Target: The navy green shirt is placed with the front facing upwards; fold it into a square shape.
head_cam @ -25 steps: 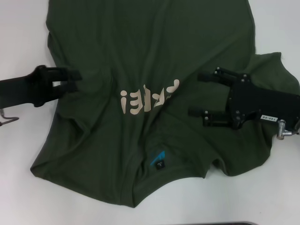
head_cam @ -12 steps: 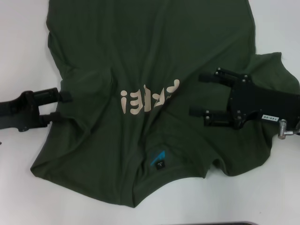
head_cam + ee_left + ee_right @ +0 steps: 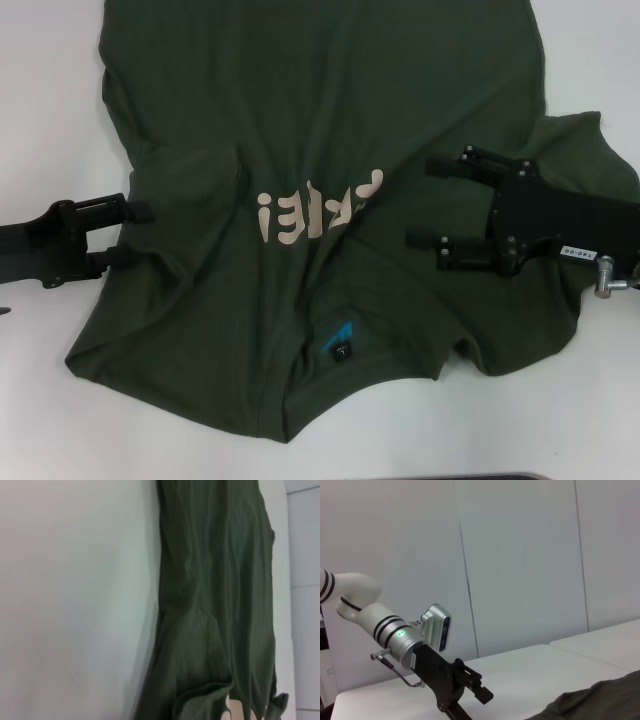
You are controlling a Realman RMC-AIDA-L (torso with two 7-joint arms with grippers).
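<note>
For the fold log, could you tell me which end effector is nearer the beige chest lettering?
Right. The right end effector is open over the shirt beside the lettering; the left end effector is open at the shirt's edge, farther off.

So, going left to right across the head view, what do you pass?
Left gripper with open jaws at the shirt's edge → beige lettering on the navy green shirt → right gripper, jaws open, over the shirt.

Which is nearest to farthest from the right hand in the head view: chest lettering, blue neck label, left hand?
From the right hand, open over the navy green shirt:
1. Chest lettering, just toward the robot's left.
2. Blue neck label, nearer the robot, at the collar.
3. Left hand, open at the shirt's opposite edge.
</note>
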